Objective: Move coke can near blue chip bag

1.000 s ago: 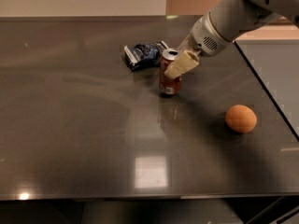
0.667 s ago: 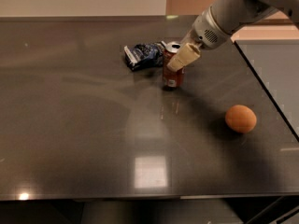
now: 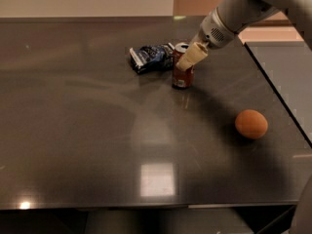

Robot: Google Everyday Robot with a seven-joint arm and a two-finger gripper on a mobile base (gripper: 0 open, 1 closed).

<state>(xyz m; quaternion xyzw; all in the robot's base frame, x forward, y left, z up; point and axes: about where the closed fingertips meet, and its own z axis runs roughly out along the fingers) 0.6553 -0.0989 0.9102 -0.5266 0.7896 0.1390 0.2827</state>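
Observation:
The red coke can [image 3: 182, 77] with a silver top stands upright in the far middle of the dark table [image 3: 97, 145], just right of the blue chip bag [image 3: 150, 57], which lies flat and wrinkled. My gripper [image 3: 185, 64] reaches in from the upper right and is opening at the can's upper part; one pale finger [image 3: 191, 56] crosses the front of the can. The can's base touches the table. No gap shows between can and bag.
An orange fruit [image 3: 251, 124] lies on the table to the right, nearer the front. The table's right edge [image 3: 278, 96] runs diagonally past it. My arm [image 3: 234, 13] spans the upper right corner.
My gripper has carried the coke can toward the back of the table, closer to the blue chip bag. The bag and the orange have not moved.

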